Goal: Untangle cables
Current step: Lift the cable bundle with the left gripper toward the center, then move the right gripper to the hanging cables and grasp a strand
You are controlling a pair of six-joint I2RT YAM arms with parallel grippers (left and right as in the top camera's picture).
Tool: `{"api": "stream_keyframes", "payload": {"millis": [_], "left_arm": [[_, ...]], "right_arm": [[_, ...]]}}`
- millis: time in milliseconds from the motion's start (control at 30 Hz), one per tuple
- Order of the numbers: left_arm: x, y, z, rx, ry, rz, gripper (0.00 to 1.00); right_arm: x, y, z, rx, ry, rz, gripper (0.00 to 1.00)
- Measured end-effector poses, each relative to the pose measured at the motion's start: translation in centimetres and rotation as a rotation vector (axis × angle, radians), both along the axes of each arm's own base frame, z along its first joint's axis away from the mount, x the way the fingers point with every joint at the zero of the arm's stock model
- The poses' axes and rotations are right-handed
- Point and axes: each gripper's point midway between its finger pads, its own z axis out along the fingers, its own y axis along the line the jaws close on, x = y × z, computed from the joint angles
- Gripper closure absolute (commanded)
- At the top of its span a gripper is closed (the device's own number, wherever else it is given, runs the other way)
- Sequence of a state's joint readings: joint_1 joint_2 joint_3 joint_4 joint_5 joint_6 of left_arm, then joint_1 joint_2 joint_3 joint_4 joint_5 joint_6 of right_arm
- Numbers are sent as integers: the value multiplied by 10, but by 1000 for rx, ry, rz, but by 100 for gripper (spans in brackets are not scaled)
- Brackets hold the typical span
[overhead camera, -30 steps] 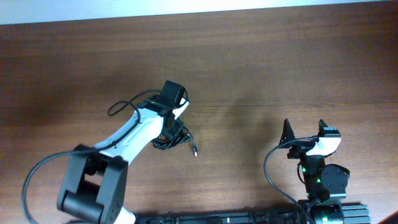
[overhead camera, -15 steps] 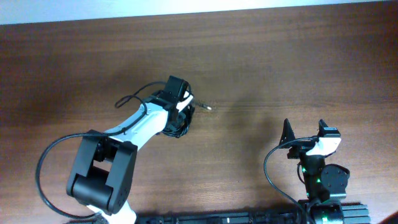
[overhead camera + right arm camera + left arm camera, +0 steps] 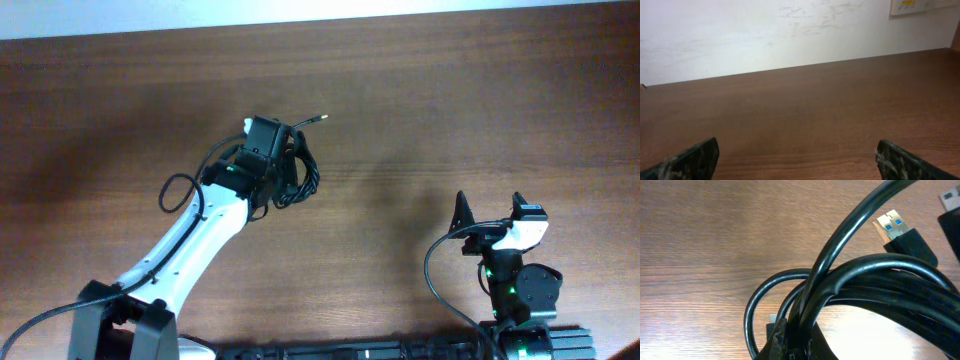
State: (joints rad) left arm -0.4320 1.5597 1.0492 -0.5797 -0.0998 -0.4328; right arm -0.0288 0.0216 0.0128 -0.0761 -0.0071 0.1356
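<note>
The cables [image 3: 306,178] are one knotted black bundle held up off the brown wooden counter [image 3: 450,90], left of centre and towards its far edge. The left arm [image 3: 200,230] reaches up from the near left corner, and the left jaws are clenched on the bundle, though the black wrist housing [image 3: 265,135] hides most of them from above. One thin plug end [image 3: 320,118] sticks out past the housing towards the right.

In the left wrist view the cables [image 3: 860,280] fill much of the right half of the picture as glossy loops crossing one another. A USB plug [image 3: 900,230] with a metal shell and a blue insert lies among them. It carries no marking that can be read.

The right jaws are released, parked at the near right corner well apart from the bundle. Their two fingers [image 3: 690,161] stand wide over bare counter [image 3: 815,100]. On the pale wall [image 3: 765,35] behind is a small plate [image 3: 912,6] whose print is too small to read.
</note>
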Motion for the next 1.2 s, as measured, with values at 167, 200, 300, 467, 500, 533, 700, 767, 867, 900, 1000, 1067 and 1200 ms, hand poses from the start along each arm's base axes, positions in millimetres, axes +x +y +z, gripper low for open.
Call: {"api": "stream_keyframes", "payload": {"millis": [167, 200, 300, 467, 500, 533, 700, 767, 867, 900, 1000, 1067, 1200], "left_arm": [[-3, -7, 0, -41, 16, -11, 100], [-3, -7, 2, -44, 12, -11, 100], [-5, -7, 33, -79, -59, -15, 100], [-35, 7, 72, -118, -86, 24, 100], [-40, 10, 72, -126, -68, 51, 100], [-42, 10, 71, -140, -57, 79, 100], [-45, 12, 70, -241, -13, 273, 100], [-46, 12, 69, -263, 1, 320, 100], [-49, 14, 67, -281, 21, 370, 100], [-51, 14, 66, -278, 29, 377, 100], [-53, 15, 64, -275, 38, 384, 100], [-53, 16, 64, -264, 38, 366, 100], [-55, 16, 63, -237, 35, 322, 100]], "right_arm": [[0, 0, 0, -1, 0, 0, 2], [0, 0, 0, 0, 0, 0, 2], [0, 0, 0, -1, 0, 0, 1], [0, 0, 0, -1, 0, 0, 2], [0, 0, 0, 0, 0, 0, 2], [0, 0, 0, -1, 0, 0, 1], [-11, 67, 8, 446, 46, 361, 1], [-22, 89, 9, 565, 103, 488, 2], [-37, 112, 12, 675, 175, 632, 1], [-40, 114, 13, 669, 180, 654, 1], [-42, 118, 11, 667, 197, 680, 2], [-41, 119, 10, 675, 227, 673, 2], [-29, 118, 19, 624, 381, 637, 2]]}}
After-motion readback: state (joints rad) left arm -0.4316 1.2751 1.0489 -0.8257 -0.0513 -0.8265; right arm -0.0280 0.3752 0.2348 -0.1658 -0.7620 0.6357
